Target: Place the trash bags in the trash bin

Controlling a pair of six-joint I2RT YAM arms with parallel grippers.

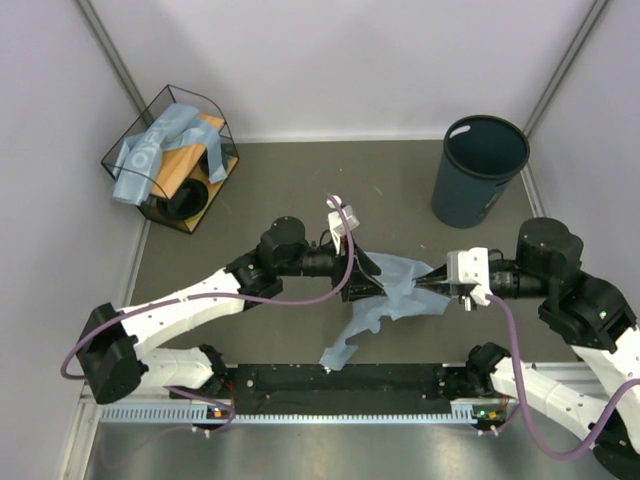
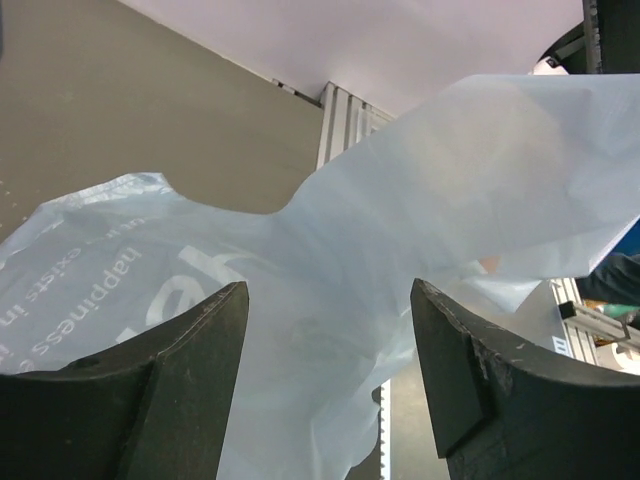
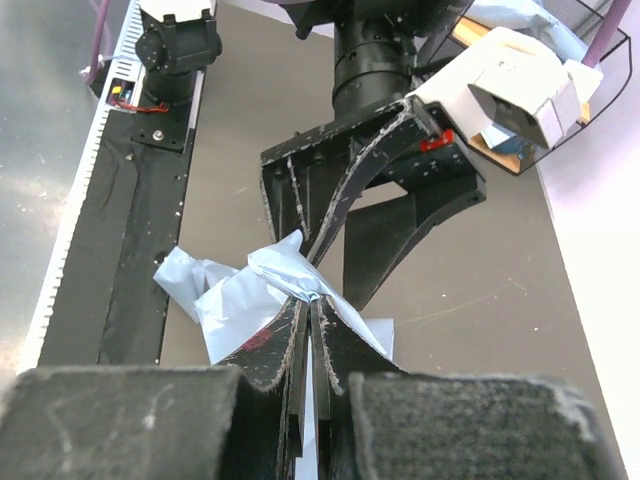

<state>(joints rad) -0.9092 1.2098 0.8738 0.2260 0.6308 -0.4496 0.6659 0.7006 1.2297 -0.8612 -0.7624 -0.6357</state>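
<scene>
Crinkly translucent plastic bag (image 1: 395, 290), smooth plastic bin (image 1: 460, 200)

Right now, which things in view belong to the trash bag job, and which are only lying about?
Job:
trash bag, pinched in the shut right hand, with the open left hand close by
more blue bags in the wire basket
trash bin

Lying about:
wire basket with wooden base
black cylinder inside it

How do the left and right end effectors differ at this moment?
The left end effector is open, jaws spread with the bag between them; the right end effector is shut, pinching the bag. The left points rightward, the right leftward. Both meet at the same bag.
</scene>
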